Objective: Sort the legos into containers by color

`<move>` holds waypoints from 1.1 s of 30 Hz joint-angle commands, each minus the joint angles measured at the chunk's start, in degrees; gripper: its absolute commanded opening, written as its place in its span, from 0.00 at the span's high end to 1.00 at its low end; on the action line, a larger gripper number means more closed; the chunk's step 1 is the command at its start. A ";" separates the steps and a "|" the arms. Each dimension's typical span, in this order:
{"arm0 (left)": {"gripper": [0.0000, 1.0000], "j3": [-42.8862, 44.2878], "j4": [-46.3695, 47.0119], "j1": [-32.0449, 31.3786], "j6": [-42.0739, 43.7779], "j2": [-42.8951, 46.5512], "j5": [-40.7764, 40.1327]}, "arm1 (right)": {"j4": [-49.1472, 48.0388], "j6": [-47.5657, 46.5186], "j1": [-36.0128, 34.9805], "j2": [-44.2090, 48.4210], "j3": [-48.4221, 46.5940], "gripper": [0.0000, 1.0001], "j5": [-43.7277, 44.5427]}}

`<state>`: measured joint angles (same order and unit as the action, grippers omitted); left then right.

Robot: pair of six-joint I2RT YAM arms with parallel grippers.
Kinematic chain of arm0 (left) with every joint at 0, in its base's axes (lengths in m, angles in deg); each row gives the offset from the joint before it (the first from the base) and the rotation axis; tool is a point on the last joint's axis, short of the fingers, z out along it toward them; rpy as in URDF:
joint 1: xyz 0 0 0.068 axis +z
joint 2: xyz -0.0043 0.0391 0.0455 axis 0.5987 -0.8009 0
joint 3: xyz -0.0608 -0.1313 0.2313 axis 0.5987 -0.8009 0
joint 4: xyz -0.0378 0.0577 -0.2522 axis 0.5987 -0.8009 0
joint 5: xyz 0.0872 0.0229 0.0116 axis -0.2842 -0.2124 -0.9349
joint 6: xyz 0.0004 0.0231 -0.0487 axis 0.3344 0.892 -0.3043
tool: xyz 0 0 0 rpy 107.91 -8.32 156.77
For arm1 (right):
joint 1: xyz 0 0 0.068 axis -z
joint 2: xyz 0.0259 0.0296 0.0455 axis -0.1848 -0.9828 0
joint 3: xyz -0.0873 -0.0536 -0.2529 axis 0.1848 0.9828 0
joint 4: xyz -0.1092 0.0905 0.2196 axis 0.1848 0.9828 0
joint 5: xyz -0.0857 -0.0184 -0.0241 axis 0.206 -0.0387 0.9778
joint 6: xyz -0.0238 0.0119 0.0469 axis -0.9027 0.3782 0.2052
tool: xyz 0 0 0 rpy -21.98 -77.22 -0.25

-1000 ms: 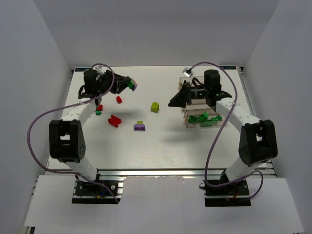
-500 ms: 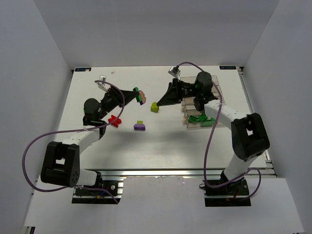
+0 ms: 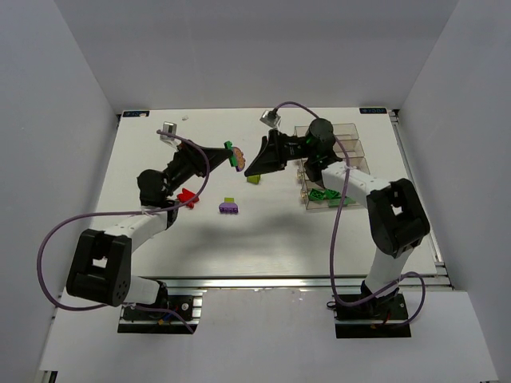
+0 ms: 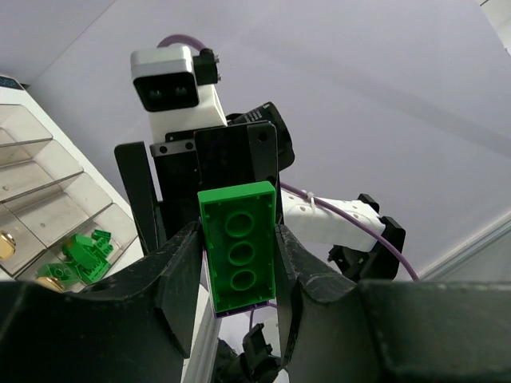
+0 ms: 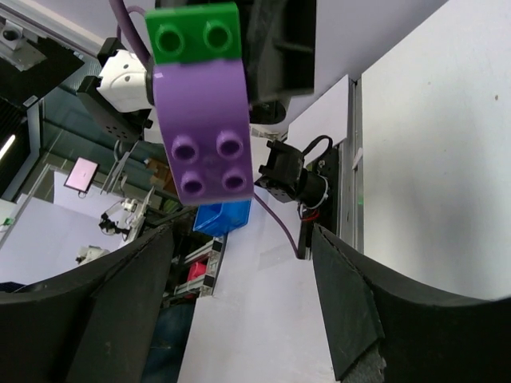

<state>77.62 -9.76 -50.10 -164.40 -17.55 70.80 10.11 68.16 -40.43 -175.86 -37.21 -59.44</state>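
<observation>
Gripping the green brick [image 4: 238, 255], the left gripper [image 3: 225, 152] offers it up. Wide open, the right gripper [image 3: 254, 166] should pinch the purple brick [image 5: 204, 136] squarely.

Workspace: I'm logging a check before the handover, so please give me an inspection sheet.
Surface: white table, no spills seen.
Job's things: green-on-purple stack held above the table; red brick, purple brick and yellow-green brick loose on the table; green bricks in the bin nearest the arms, the other bins look empty.
Clutter: nothing seen.
Hands: left hand shut on the stack; right hand open, just short of the stack.
Cables: purple cables loop off both arms, away from the bricks.
Surroundings: plain white walls on three sides.
</observation>
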 commanded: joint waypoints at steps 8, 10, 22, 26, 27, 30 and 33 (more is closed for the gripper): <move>0.92 0.55 2.37 -0.74 -0.99 -1.70 0.66 | -3.45 1.22 -1.07 -3.43 -9.14 0.27 0.25; 0.92 0.55 2.81 -1.00 -1.16 -2.05 0.66 | -2.67 1.05 -1.33 -3.69 -10.02 0.28 0.42; 0.92 1.70 5.44 -1.09 -2.48 -5.22 1.36 | 1.38 -1.24 -2.21 -4.57 -10.03 0.71 0.86; 0.92 2.31 8.08 -1.00 -4.06 -6.18 1.71 | 1.21 -1.33 -1.34 -4.31 -9.06 0.95 1.83; 0.93 2.40 8.43 -1.00 -4.15 -6.27 1.89 | 0.86 -1.16 -0.99 -4.14 -8.80 1.00 2.00; 0.93 2.66 8.52 -1.00 -4.42 -6.36 2.68 | -0.98 -0.54 0.95 -3.87 -7.74 1.00 2.01; 0.94 2.58 8.52 -1.00 -4.50 -6.36 3.12 | -3.44 1.48 3.23 -3.78 -6.95 1.00 1.83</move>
<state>78.91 -5.71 -50.89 -168.43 -24.36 72.09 11.51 68.42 -40.10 -180.60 -44.53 -58.63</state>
